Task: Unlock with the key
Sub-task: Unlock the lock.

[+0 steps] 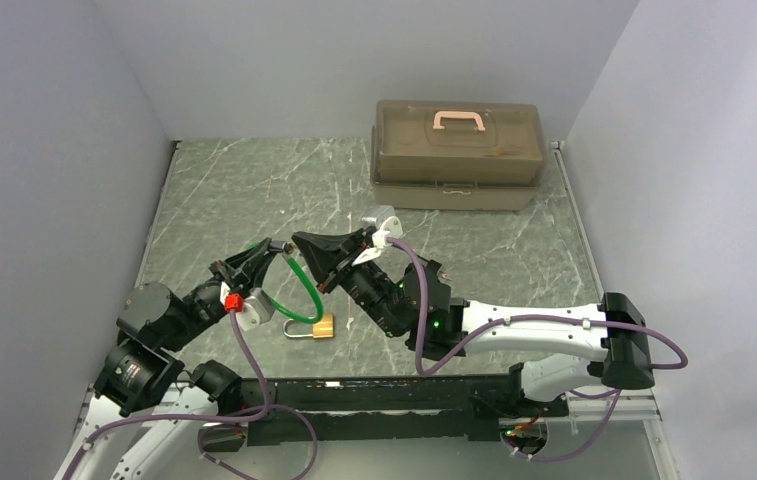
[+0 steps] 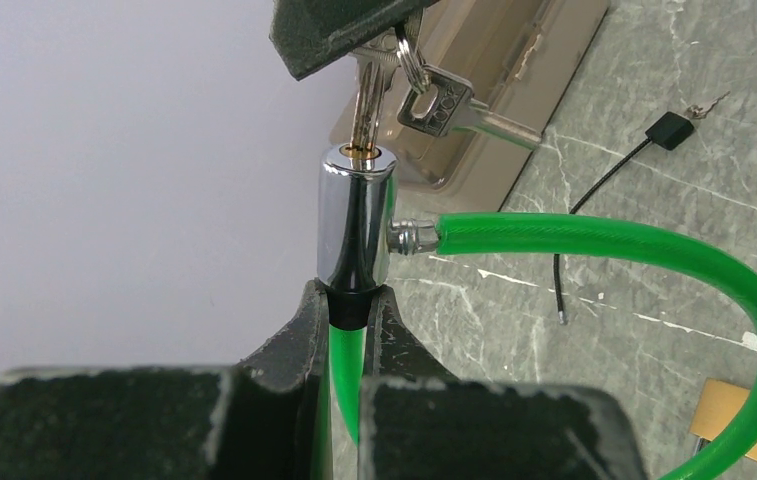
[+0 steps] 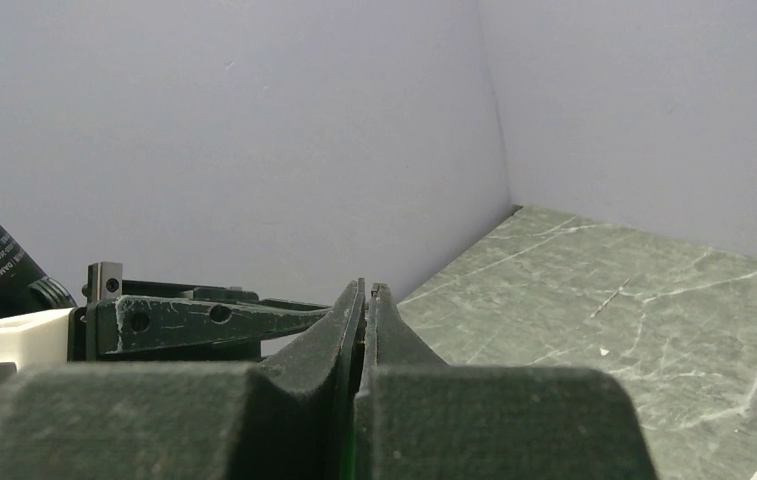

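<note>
The right fingers (image 2: 339, 30) are clamped on the head of the key (image 2: 367, 105). Its blade is pushed into the top of a chrome lock cylinder (image 2: 354, 215), which is held up off the surface (image 1: 254, 190). A second key (image 2: 449, 108) is hung from the same ring, just beside it. The left fingers (image 2: 289, 345) are closed on the green cable (image 2: 634, 245) directly under the cylinder. The cable is looped in the air above a brass padlock (image 1: 323, 327) lying on the surface. A brown box (image 1: 457, 150) is set well behind.
</note>
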Tool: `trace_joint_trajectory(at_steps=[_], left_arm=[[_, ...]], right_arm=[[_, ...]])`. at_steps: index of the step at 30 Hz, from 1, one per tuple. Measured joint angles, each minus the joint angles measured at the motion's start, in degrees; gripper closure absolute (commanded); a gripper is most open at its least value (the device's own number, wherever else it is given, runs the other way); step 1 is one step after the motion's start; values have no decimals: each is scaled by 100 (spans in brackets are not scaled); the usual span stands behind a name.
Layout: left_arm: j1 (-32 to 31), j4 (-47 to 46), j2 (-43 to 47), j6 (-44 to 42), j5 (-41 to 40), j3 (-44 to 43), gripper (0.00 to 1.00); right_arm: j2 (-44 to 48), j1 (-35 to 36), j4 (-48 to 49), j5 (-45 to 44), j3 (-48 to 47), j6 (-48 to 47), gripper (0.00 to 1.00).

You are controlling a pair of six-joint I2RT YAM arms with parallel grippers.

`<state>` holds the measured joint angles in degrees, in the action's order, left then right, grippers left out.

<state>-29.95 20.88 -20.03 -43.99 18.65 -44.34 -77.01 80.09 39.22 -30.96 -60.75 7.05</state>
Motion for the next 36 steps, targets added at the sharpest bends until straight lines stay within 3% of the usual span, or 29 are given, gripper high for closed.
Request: trace_joint_trajectory(at_steps=[14, 36], left_arm=[[109, 166, -4, 313, -103, -98, 100], [129, 560, 59, -140, 105, -105, 100]], right_arm=[[-328, 144, 264, -74, -214, -647, 100], [-297, 186, -844, 216, -483, -861, 100]])
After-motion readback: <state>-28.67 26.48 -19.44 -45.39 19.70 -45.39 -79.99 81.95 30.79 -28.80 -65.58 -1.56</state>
